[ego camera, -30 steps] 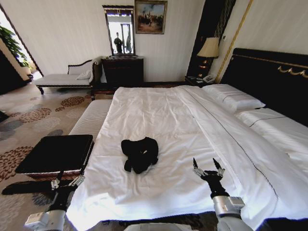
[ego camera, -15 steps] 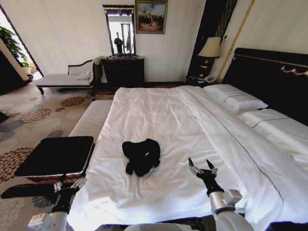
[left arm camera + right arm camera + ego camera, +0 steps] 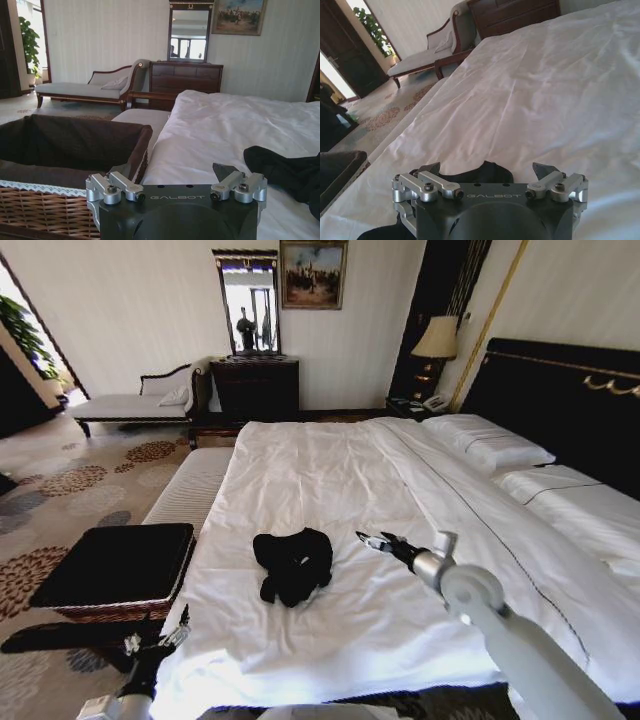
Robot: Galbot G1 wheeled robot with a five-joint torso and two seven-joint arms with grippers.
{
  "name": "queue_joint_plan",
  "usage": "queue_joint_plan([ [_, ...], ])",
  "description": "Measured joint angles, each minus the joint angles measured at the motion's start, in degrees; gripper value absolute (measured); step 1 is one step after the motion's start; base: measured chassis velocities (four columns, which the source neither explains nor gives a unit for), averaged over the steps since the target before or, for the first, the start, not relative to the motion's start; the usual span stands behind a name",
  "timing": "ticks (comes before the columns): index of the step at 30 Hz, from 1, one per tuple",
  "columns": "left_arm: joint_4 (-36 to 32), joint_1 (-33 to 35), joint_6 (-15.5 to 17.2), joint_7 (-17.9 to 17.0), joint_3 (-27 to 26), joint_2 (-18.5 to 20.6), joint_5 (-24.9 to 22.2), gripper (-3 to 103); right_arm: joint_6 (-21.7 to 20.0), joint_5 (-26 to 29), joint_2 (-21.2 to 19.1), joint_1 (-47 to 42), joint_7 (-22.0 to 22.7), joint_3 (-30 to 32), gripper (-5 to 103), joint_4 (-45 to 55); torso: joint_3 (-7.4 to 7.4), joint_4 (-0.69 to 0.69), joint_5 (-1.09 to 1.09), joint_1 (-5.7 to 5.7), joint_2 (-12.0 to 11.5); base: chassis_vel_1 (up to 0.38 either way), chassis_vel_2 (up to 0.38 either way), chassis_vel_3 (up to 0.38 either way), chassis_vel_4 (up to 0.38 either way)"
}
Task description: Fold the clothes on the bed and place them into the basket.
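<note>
The black T-shirt (image 3: 293,564) is seen crumpled in a heap on the near part of the white bed (image 3: 330,480), with the wicker basket (image 3: 115,570) standing on the bench just left of the bed. The right end effector (image 3: 372,539) is held above the sheet just right of the shirt, fingers spread and grasping nothing. The left end effector (image 3: 155,643) is held low by the bed's near left corner, near the basket, likewise released.
</note>
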Motion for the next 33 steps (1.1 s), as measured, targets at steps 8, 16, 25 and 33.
queue_joint_plan([
  [8, -0.02, -0.21, 0.29, 0.0, -0.19, -1.28, 0.19, 92, -1.09, -7.58, 4.22, 15.98, -1.28, -17.98, 100, -13.98, 0.0, -0.02, -0.02, 0.01, 0.0, 0.0, 0.0, 0.0, 0.0],
  [16, 0.04, -0.08, 0.07, 0.01, -0.65, -1.22, -0.3, 92, -1.12, -12.59, 5.18, 22.44, -4.03, -26.73, 100, -22.08, -0.01, -0.02, -0.02, 0.0, 0.01, 0.0, 0.0, 0.0, 0.0],
  [25, 0.1, -0.31, 0.12, 0.01, -1.27, -0.36, -0.97, 92, -1.35, -12.87, 6.93, 26.0, -4.91, -31.73, 82, -26.76, -0.01, 0.0, -0.02, 0.0, 0.01, 0.0, 0.0, 0.0, 0.0],
  [33, 0.23, -0.45, 0.18, 0.01, -1.83, 0.07, -1.45, 92, -1.06, -12.78, 7.45, 26.28, -5.22, -32.24, 62, -29.71, -0.01, -0.01, -0.01, 0.0, 0.01, 0.0, 0.0, 0.0, 0.0],
])
